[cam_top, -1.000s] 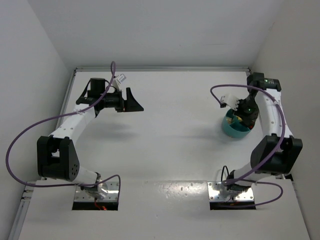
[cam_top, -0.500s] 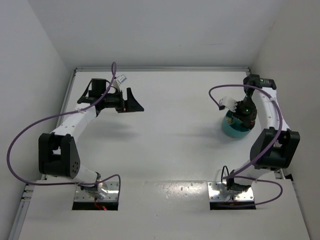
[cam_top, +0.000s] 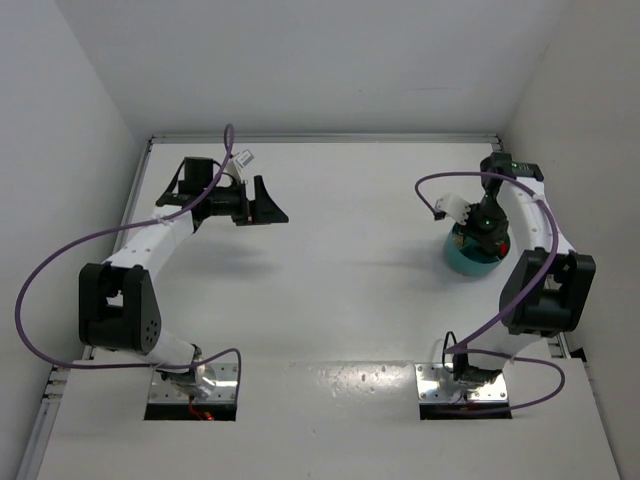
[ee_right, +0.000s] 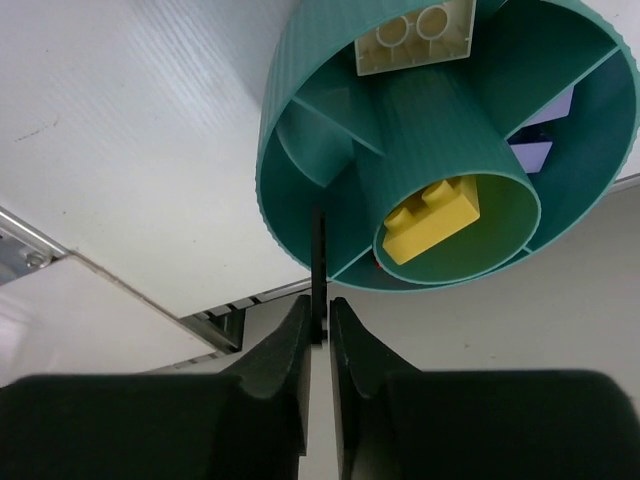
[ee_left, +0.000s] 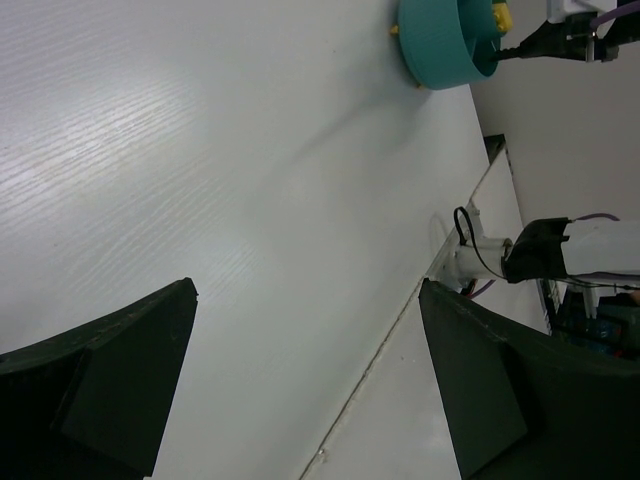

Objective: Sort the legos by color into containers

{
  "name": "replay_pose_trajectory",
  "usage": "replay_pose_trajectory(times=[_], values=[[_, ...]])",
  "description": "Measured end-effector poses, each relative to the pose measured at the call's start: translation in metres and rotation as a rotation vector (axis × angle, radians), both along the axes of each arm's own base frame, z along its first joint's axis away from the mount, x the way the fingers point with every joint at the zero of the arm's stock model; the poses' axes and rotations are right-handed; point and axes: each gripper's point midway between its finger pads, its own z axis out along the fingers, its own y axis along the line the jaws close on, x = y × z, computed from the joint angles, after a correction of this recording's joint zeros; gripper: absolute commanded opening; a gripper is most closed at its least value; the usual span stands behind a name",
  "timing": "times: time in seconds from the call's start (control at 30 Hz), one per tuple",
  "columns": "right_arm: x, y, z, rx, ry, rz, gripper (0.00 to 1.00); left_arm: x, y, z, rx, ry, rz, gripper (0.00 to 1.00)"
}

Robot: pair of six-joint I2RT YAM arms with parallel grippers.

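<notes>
The round teal dish (cam_top: 466,263) stands at the right of the table. In the right wrist view the dish (ee_right: 300,130) holds a yellow brick (ee_right: 433,218) in its central ring, a white brick (ee_right: 417,35) in one compartment and pale purple bricks (ee_right: 545,130) in another. My right gripper (ee_right: 320,312) is shut on the flat black square (ee_right: 320,255), seen edge-on just above a compartment at the dish's rim. From above, the right gripper (cam_top: 487,238) hangs over the dish. My left gripper (cam_top: 272,206) is open and empty, far off at the back left.
The left wrist view shows the dish (ee_left: 435,45) far away, with a small yellow bit (ee_left: 393,30) by its outer wall. The right arm's base plate (cam_top: 465,385) and the table's front seam lie near. Walls enclose the table on three sides.
The right arm's elbow has swung in and its wrist has shifted slightly left and down over the dish, still holding the black square. The left arm has not moved.
</notes>
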Motion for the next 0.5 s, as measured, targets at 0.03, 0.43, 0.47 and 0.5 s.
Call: replay_pose_trajectory(times=[0.03,0.43,0.47,0.5], values=[[0.0,0.0,-0.001,-0.003,-0.002,-0.002,0.15,0.0,0.0,-0.001,0.0,0.002,0.0,1.0],[0.01,0.01,0.007,0.033,-0.006,-0.013,0.32,0.003,0.001,0.0,0.011,-0.001,0.011,1.0],[0.016,0.014,0.016,0.057,-0.026,-0.019,0.33,0.004,0.003,0.001,0.021,-0.004,0.015,1.0],[0.024,0.018,0.028,0.082,-0.06,-0.035,0.35,0.006,0.004,0.002,0.037,-0.012,0.022,1.0]])
